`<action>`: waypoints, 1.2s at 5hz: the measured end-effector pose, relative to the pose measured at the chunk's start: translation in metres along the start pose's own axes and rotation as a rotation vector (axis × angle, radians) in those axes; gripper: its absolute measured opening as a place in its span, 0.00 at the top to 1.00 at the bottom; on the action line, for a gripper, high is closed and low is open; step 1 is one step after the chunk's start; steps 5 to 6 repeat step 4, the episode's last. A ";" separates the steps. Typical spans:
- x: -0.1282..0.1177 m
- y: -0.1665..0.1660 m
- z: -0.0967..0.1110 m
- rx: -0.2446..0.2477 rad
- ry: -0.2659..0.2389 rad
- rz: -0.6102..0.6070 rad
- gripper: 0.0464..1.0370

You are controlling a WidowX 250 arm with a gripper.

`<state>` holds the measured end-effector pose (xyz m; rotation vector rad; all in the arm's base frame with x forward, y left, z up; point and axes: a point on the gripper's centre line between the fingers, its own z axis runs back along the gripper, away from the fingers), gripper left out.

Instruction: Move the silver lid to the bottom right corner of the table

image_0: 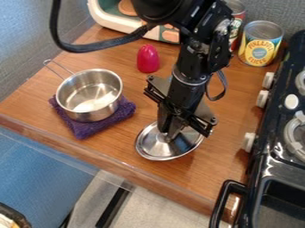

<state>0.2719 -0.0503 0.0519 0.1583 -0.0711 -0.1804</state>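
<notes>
In the camera view, your hand [169,134] is closed on the knob of the silver lid [152,148], its fingers drawn close together. You have the lid over the front part of the tabletop [221,171], between the pot [89,116] and the stove [277,160]. The tin [250,30] behind wears a printed yellow-and-blue label [259,50]. The round lid's knob side faces up toward your hand.

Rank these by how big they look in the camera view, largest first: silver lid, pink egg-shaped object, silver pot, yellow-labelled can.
1. Silver pot
2. Silver lid and yellow-labelled can: too alike to rank, lid partly covered
3. Pink egg-shaped object
</notes>
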 end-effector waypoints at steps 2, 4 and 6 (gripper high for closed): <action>-0.007 -0.002 0.038 -0.073 -0.049 -0.014 0.36; -0.041 0.020 0.047 -0.100 0.008 0.046 0.02; -0.041 0.020 0.047 -0.100 0.008 0.046 0.02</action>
